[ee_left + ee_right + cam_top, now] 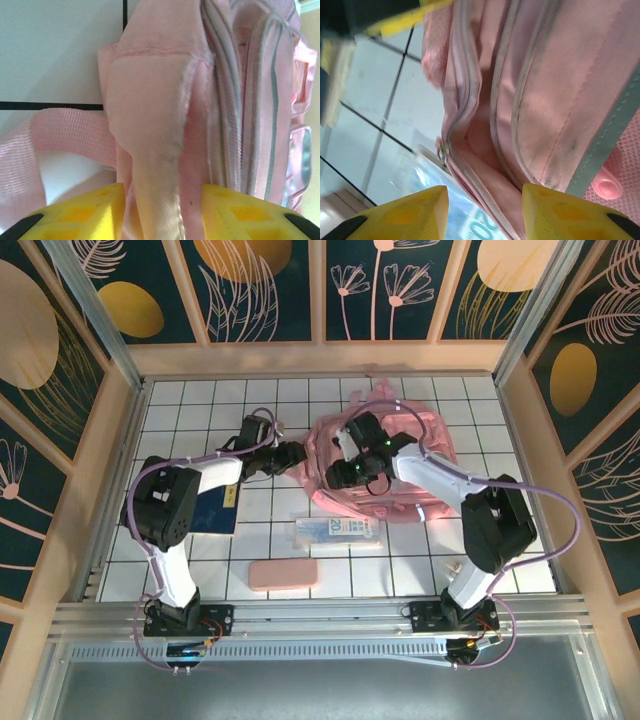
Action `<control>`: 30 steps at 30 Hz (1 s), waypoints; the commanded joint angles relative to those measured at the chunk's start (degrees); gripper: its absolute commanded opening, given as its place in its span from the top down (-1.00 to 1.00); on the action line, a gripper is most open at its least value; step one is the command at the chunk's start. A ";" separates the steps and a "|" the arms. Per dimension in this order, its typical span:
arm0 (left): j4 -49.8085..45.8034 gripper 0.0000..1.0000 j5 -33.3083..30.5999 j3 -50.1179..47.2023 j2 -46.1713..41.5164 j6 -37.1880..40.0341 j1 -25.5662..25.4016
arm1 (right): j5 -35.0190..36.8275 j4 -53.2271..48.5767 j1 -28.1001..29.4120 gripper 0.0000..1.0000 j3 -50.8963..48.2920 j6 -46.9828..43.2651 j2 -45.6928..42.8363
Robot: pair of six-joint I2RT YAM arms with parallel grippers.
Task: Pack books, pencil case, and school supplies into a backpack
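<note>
- While fabric of the backpack is straddled, the left gripper is held spread.
- Right gripper: likewise spread, at the backpack's opening.
- Book, packet and pencil case are laid outside the backpack, on the tiled table.

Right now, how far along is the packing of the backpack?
Nothing looks packed yet. In hand: the left hand and right hand are at the backpack, fabric between their fingers; whether either grips, I can't tell. To do: the book, pencil case and clear packet lie on the table.
</note>
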 commanded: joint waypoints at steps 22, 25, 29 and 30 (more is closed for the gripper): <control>-21.17 0.19 3.46 0.74 -9.42 39.97 -10.58 | 4.12 32.47 5.45 0.12 -22.47 -40.53 -6.99; -21.86 0.20 2.98 0.95 -6.68 42.10 -10.50 | 3.86 35.03 5.39 0.13 -23.58 -41.26 -5.18; -20.67 0.26 2.99 -0.72 -6.55 43.83 -10.53 | 3.86 37.95 5.44 0.19 -24.92 -41.60 -3.59; -19.84 0.29 3.17 -1.40 -6.39 44.36 -10.55 | 3.90 38.75 5.38 0.25 -25.36 -41.88 -3.63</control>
